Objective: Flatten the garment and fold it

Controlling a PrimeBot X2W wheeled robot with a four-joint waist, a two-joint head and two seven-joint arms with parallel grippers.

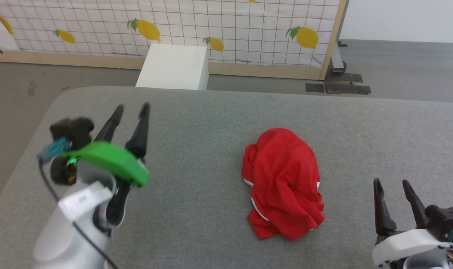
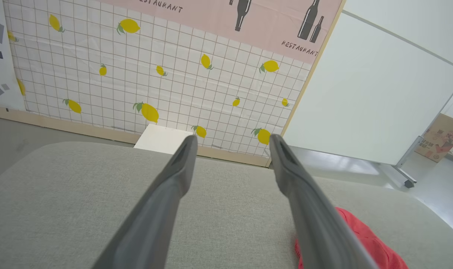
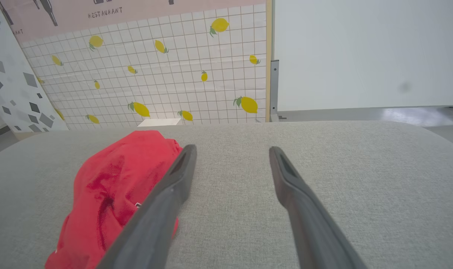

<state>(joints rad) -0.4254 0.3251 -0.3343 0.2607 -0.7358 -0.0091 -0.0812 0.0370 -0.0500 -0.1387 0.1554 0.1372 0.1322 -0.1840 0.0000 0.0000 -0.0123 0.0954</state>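
The garment [image 1: 284, 183] lies crumpled in a red heap with thin white trim on the grey table [image 1: 196, 123], right of the middle. My left gripper [image 1: 133, 108] hovers open over the table's left part, well clear of the cloth, with nothing between its fingers. In the left wrist view an edge of the garment [image 2: 364, 239] peeks out behind the right finger of the open gripper [image 2: 232, 139]. My right gripper [image 1: 391, 182] stands open at the lower right, a short way right of the heap. The right wrist view has the garment [image 3: 114, 190] left of its open gripper [image 3: 232, 148].
A white box [image 1: 174, 67] stands on the floor behind the table's far edge. A lemon-print grid panel [image 1: 174, 26] in a wooden frame closes off the back. The table's rounded corner [image 1: 58, 97] is at the far left. Grey floor lies at the far right.
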